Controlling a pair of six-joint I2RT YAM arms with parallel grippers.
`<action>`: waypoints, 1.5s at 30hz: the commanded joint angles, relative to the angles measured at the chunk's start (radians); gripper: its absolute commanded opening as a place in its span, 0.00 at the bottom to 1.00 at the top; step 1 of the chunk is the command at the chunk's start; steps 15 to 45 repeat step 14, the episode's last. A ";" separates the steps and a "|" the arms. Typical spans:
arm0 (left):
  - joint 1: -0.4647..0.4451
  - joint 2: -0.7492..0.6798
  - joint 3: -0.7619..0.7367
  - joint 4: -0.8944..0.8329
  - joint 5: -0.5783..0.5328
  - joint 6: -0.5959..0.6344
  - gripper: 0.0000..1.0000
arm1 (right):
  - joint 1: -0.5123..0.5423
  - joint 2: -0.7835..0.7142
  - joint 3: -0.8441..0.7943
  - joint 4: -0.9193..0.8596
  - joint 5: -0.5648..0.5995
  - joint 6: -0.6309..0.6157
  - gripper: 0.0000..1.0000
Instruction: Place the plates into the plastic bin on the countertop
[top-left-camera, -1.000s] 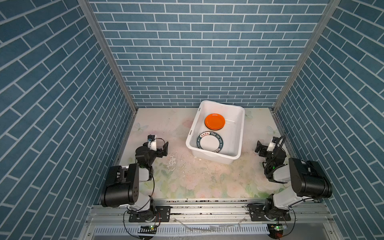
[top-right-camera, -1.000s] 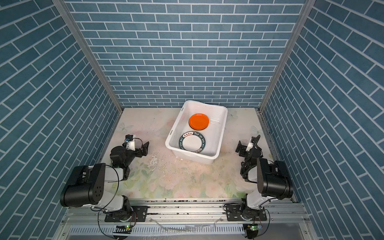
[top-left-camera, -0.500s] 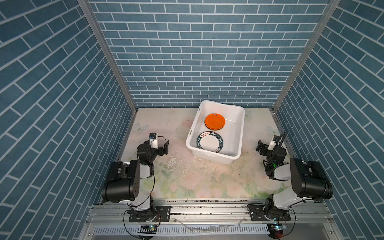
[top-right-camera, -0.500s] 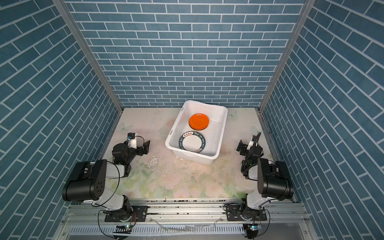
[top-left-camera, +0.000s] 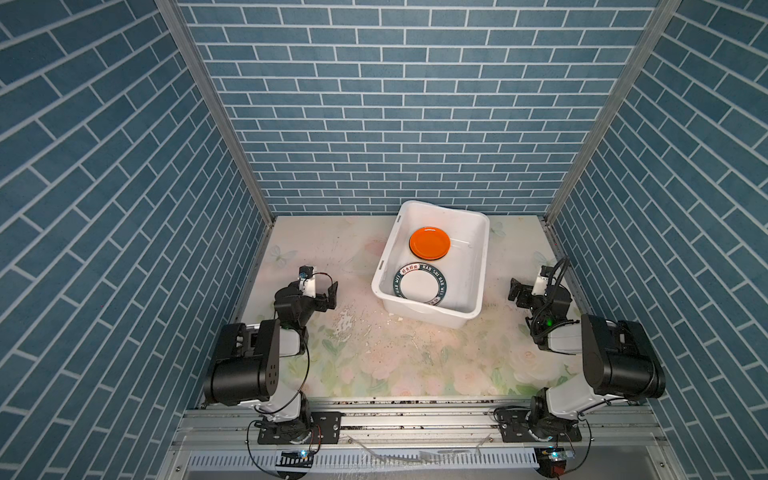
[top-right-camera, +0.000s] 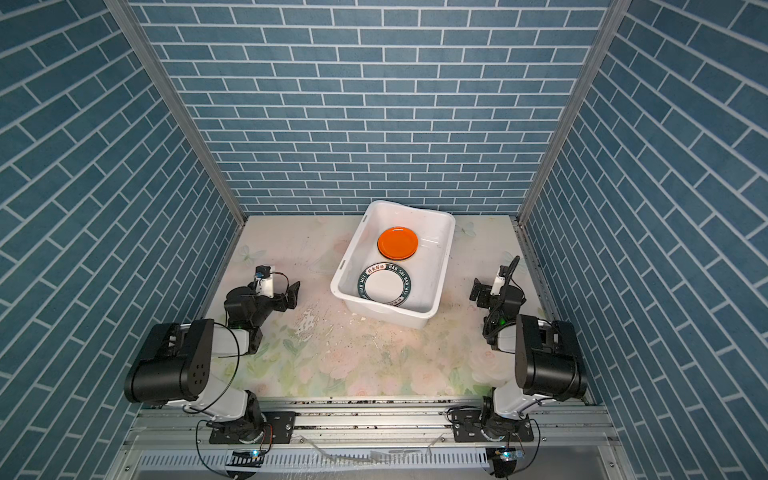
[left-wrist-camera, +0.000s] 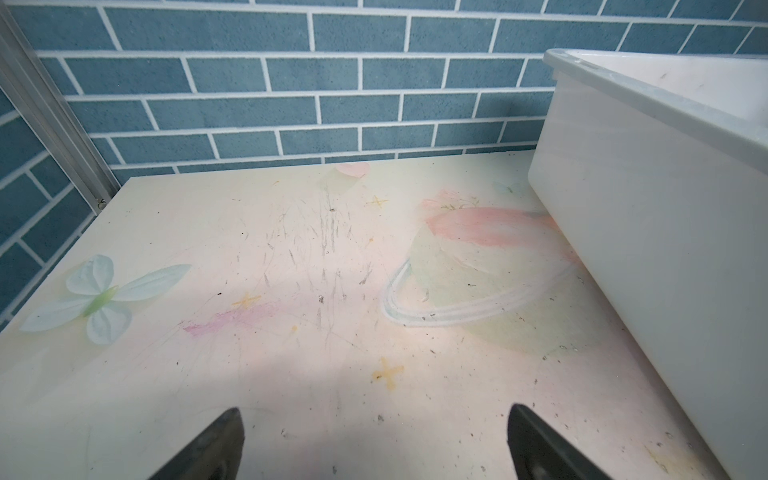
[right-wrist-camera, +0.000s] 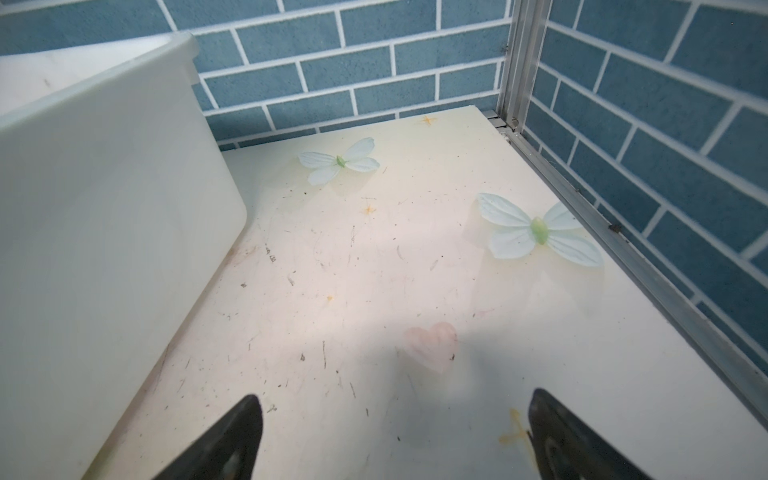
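Two round plates lie inside the large white rectangular plastic bin (top-left-camera: 428, 316) at the back of the pale, flower-and-butterfly printed countertop (top-left-camera: 316, 249). A glossy orange plate (top-left-camera: 429, 242) is at its far end, and a white plate with a lettered dark-green rim (top-left-camera: 419, 287) lies nearer the front wall. The left gripper (top-left-camera: 330, 296) and right gripper (top-left-camera: 515, 292) hover either side of the bin, jaws spread wide, holding nothing.

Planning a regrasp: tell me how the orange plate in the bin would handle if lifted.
The orange plate looks rigid, probably not floppy. Its sheen suggests a slippery rim. Lying flat in the plastic bin, it likely slides rather than rolls.
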 joint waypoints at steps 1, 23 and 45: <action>-0.004 0.002 0.011 -0.010 -0.007 0.005 1.00 | 0.002 -0.014 0.011 -0.023 -0.026 -0.043 0.99; -0.004 0.001 0.013 -0.015 -0.008 0.006 1.00 | 0.006 -0.012 0.026 -0.054 -0.062 -0.067 0.99; -0.004 0.001 0.013 -0.015 -0.008 0.006 1.00 | 0.006 -0.012 0.026 -0.054 -0.062 -0.067 0.99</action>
